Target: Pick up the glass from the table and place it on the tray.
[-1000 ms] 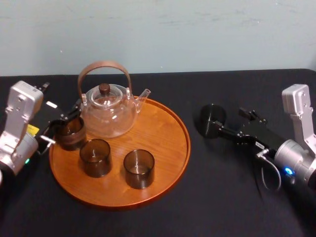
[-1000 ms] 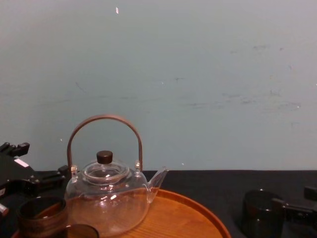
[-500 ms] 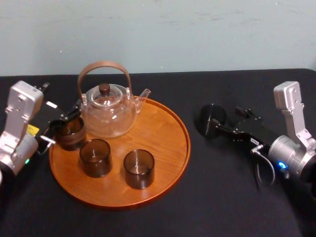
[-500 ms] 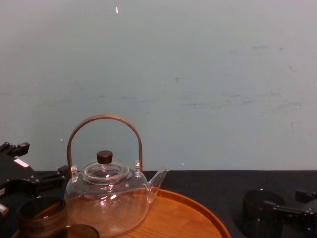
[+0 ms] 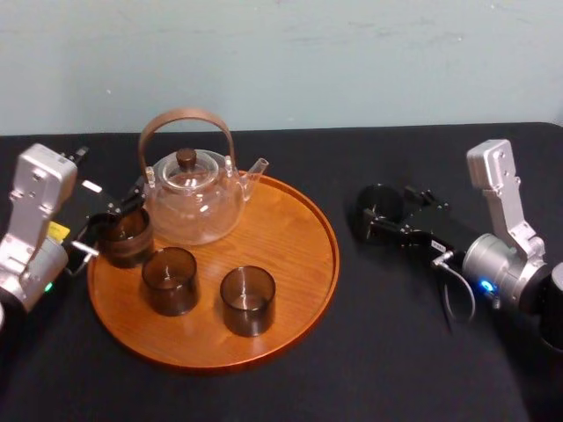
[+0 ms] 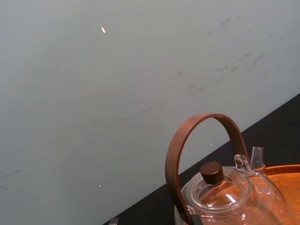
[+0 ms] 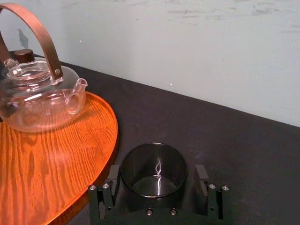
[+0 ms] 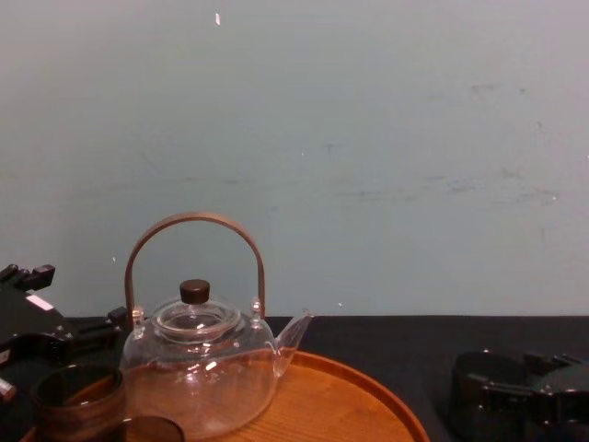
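Glass (image 5: 376, 209): dark smoky tumbler, upright on the black worktop (image 5: 387, 352), off the tray (image 5: 299, 233) and near its right rim.

Right end effector (image 7: 157, 178): reaching in from the right and level with the glass. Fingers (image 7: 108, 192) stand apart, one on each side of the glass wall and close to it; no firm clamp visible.

Tray: round, orange-brown wood with a low rim, left of centre on the worktop.

Teapot (image 5: 193, 198): clear glass with an arched brown handle, at the tray's rear, spout towards the right.

Rim tumbler (image 5: 126, 237): at the tray's left edge, beside the teapot.

Front tumblers (image 5: 170, 280) (image 5: 247, 300): two, side by side on the tray.

Left end effector (image 5: 110, 224): at the rim tumbler; open, not gripping it.
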You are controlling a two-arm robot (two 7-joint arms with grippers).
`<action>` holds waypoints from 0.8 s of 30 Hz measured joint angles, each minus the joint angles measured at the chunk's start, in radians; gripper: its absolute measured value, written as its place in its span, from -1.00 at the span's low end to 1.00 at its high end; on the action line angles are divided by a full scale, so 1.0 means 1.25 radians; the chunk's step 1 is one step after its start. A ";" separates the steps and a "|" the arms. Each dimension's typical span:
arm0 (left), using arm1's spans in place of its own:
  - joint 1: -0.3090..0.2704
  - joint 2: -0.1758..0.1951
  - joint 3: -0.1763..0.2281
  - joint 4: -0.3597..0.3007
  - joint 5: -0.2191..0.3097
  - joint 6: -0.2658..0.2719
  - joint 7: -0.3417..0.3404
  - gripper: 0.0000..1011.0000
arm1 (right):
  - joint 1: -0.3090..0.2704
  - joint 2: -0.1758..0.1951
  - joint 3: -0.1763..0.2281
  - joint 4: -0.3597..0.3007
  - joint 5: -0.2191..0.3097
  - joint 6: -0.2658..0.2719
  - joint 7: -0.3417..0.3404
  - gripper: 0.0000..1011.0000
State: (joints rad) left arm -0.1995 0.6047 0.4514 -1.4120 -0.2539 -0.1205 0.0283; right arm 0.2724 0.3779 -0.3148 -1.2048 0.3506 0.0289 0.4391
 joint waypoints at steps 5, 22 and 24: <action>0.000 0.000 0.000 0.000 0.000 0.000 0.000 0.98 | 0.018 -0.008 -0.007 0.025 -0.006 -0.002 0.003 0.98; 0.000 0.000 0.000 0.000 0.000 0.000 0.000 0.98 | 0.052 -0.022 -0.019 0.074 -0.021 -0.003 0.010 0.98; 0.000 0.000 0.000 0.000 0.000 0.000 0.000 0.98 | 0.057 -0.025 -0.022 0.081 -0.024 -0.002 0.011 0.98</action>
State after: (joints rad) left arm -0.1995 0.6047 0.4514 -1.4120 -0.2539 -0.1205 0.0283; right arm 0.3437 0.3473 -0.3424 -1.1032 0.3202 0.0259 0.4525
